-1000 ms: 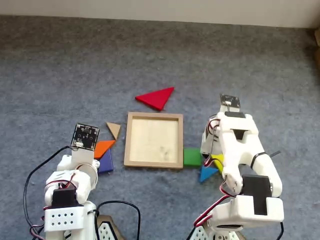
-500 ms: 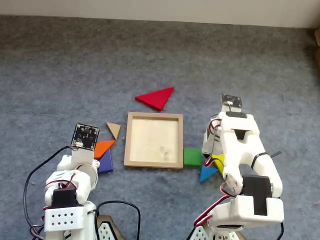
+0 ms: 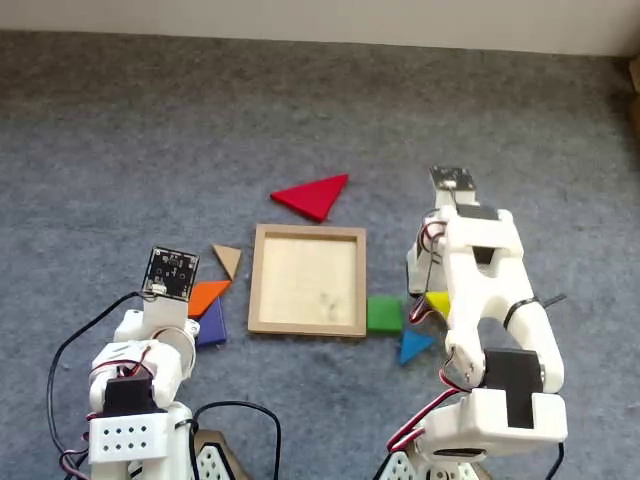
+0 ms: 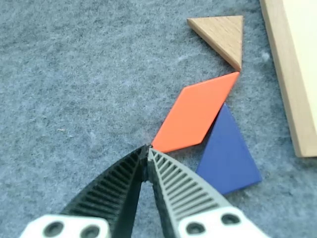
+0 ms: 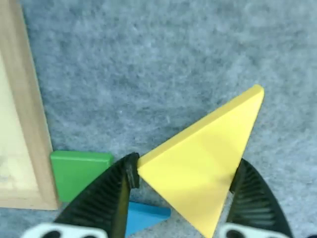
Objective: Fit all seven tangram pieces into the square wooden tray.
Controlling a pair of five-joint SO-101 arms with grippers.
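The tray (image 3: pixel 306 233) sits near the middle of the table (image 3: pixel 120 120), toward the edge where the two arms stand, and no piece lies in it yet. We see the right gripper (image 5: pixel 184 171) pinching the yellow triangle (image 5: pixel 203 158) by two of its sides, just off the tray's right rim and, we judge, lifted clear of the felt (image 3: pixel 520 120). The green square (image 3: pixel 384 313) touches that rim by the tray's near right corner, with the light blue triangle (image 3: pixel 414 345) just beside it. The left gripper (image 4: pixel 147 157) has its jaws pressed together on nothing, its tip just beside the orange parallelogram (image 4: pixel 195 113). The dark blue triangle (image 4: pixel 225 156) and the tan triangle (image 4: pixel 223 34) lie alongside, off the tray's left rim. The red triangle (image 3: pixel 312 195) lies beyond the far rim. To do this step well, we think the arm should carry the yellow piece over the rim, level it and set it flush into a corner, leaving room for the other six. Grey felt covers the table; a pale wall (image 3: pixel 320 15) runs along its far edge.
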